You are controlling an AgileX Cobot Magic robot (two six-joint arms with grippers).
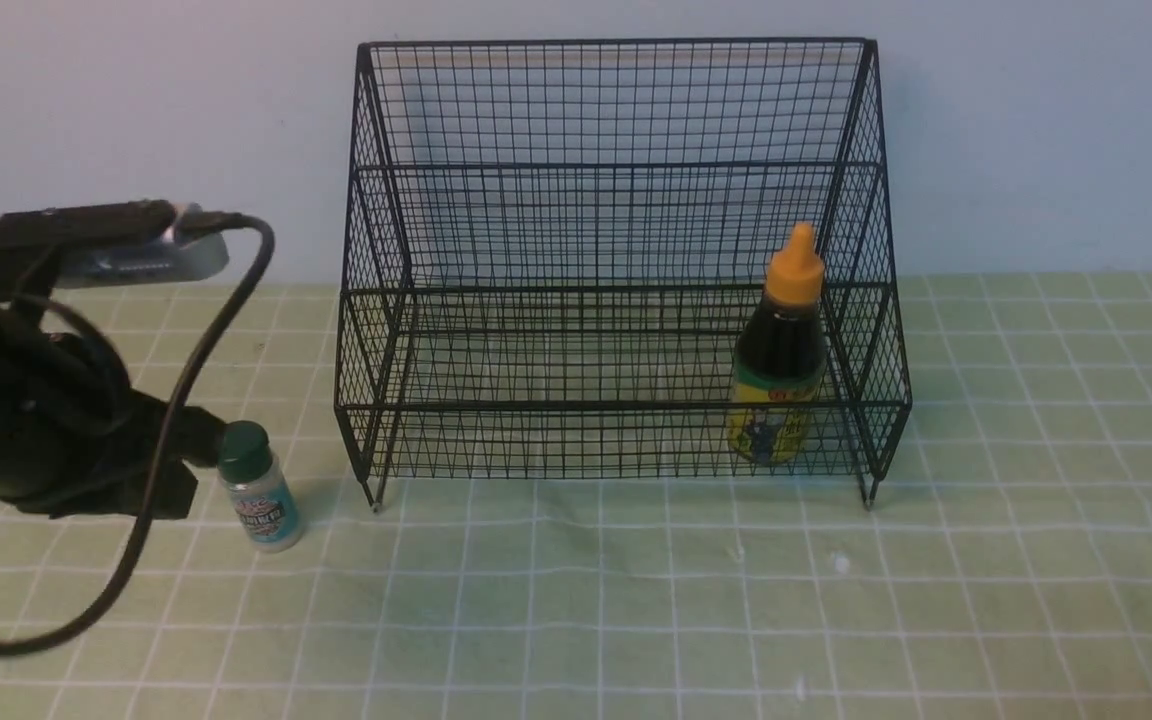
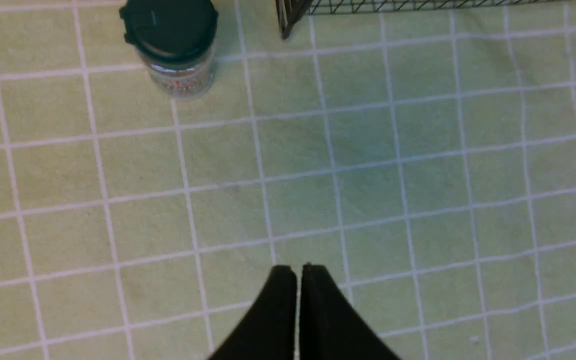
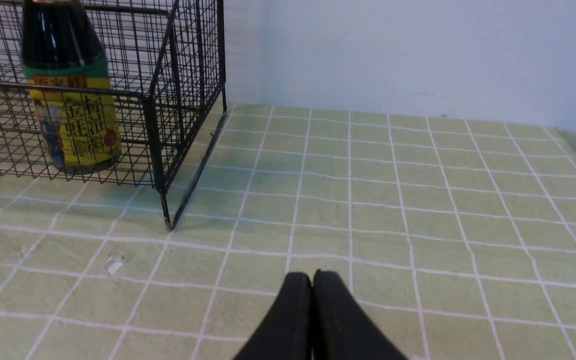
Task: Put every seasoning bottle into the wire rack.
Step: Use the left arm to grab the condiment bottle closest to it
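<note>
Blurred, unreadable Chinese characters on yellow label (image 3: 80, 132) of dark-sauce bottle (image 3: 58, 45)

Black grid mesh on the rack (image 1: 616, 164). Beyond the black right pincer (image 3: 313, 276), a dark bottle (image 1: 778, 345): orange cap, yellow label, green band. Near the black left pincer (image 2: 298, 271), a clear shaker (image 1: 258, 495): dark green cap, teal label. Pale green cloth (image 1: 636, 600), white checks.

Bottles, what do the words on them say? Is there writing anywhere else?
On the dark-sauce bottle, the yellow label: big dark Chinese characters, too blurred to read for sure. The small print around them is unreadable.
On the small green-capped shaker, the teal label: a band of lettering, too blurred to read.
On the wire rack and the checked tablecloth: no writing.
</note>
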